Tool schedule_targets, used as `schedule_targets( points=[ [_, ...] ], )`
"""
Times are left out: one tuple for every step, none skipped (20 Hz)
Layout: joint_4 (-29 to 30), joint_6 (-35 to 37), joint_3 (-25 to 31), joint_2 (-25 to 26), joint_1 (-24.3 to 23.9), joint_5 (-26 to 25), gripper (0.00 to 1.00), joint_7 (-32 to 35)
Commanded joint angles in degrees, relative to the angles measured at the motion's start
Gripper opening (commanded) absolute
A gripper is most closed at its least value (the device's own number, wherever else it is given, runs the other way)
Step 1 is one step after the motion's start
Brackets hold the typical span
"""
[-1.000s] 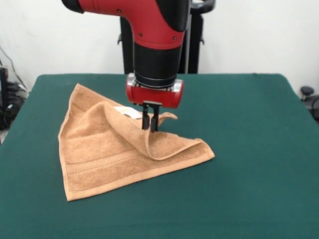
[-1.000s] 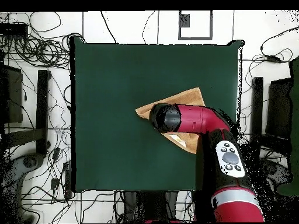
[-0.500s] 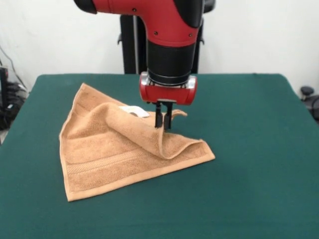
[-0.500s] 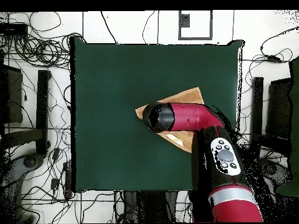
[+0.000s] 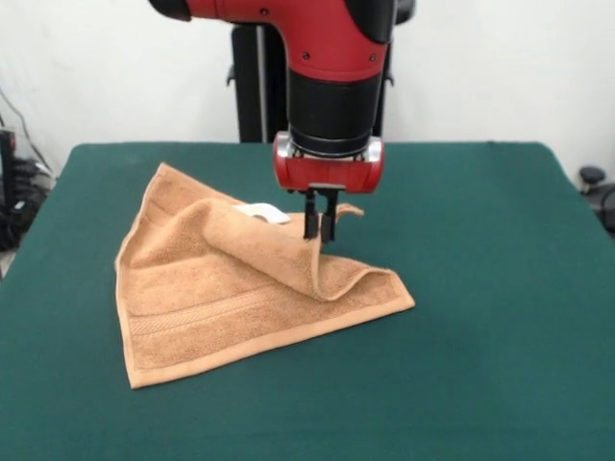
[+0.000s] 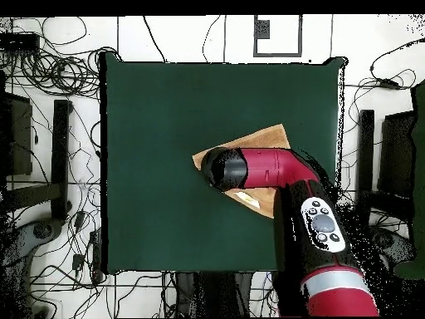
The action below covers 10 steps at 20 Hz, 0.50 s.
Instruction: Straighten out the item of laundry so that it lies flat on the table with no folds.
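Under the tool (image 5: 319,233), fingers pinched on a raised fold, lies the tan terry towel (image 5: 226,288) (roughly triangular, w/ woven border band & white tag), on the green felt table (image 5: 480,336).

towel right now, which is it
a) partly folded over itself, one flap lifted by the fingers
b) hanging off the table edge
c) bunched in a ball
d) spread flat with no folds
a: in the front view the towel has a flap doubled over its lower layer, raised where the gripper pinches its edge.
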Motion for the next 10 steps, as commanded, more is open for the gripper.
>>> schedule_targets(
  points=[
    [5.97, 6.38, 9.50, 0.36, -1.48, -2.45, 0.00, -12.56],
    [5.80, 6.98, 10.08, 0.55, -1.90, -2.53, 0.00, -13.21],
    [6.06, 7.22, 10.53, 0.43, -2.27, -2.76, 0.00, -13.60],
    [6.33, 7.45, 10.98, 0.32, -2.64, -2.99, 0.00, -13.99],
    [6.75, 7.59, 11.28, 0.15, -2.91, -3.14, 0.00, -13.89],
    [7.16, 7.73, 11.57, -0.03, -3.18, -3.29, 0.00, -13.80],
    [7.42, 7.82, 11.78, -0.18, -3.35, -3.44, 0.00, -13.57],
    [7.71, 7.87, 12.01, -0.32, -3.52, -3.66, 0.00, -13.28],
    [7.84, 8.01, 12.26, -0.40, -3.70, -3.83, 0.00, -13.11],
    [7.99, 8.17, 12.48, -0.43, -3.87, -4.00, 0.00, -13.02]
  ],
)
